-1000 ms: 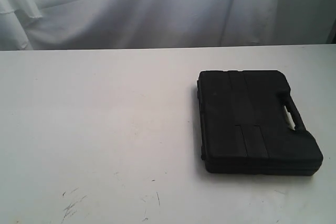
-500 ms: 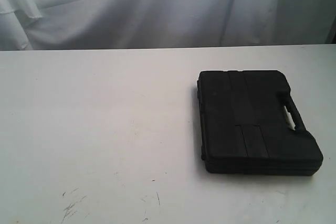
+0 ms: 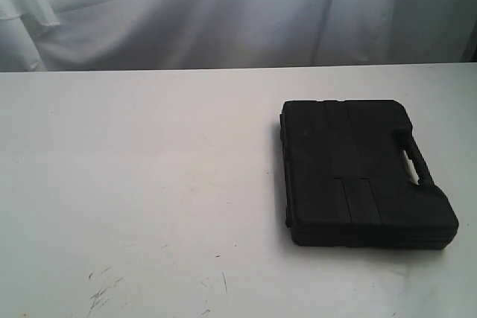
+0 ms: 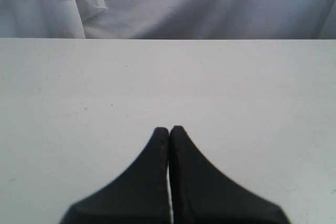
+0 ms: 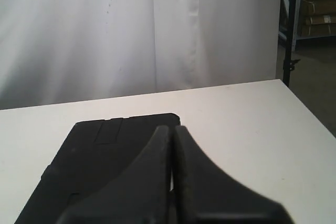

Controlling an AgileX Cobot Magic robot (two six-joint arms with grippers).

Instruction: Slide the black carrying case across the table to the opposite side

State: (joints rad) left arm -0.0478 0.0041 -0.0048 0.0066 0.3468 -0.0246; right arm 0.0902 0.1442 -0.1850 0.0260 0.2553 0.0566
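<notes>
The black carrying case (image 3: 361, 169) lies flat on the right half of the white table (image 3: 149, 184), its handle (image 3: 414, 160) on its right side. No arm shows in the exterior view. In the right wrist view the case (image 5: 100, 156) lies just beyond and to one side of my right gripper (image 5: 172, 128), whose black fingers are pressed together with nothing between them. My left gripper (image 4: 169, 129) is also shut and empty, over bare table (image 4: 168, 77).
A white curtain (image 3: 223, 13) hangs behind the table's far edge. Faint dark scratches (image 3: 100, 292) mark the near left tabletop. Past the table's side edge, the right wrist view shows a dark floor and a stand (image 5: 289, 35).
</notes>
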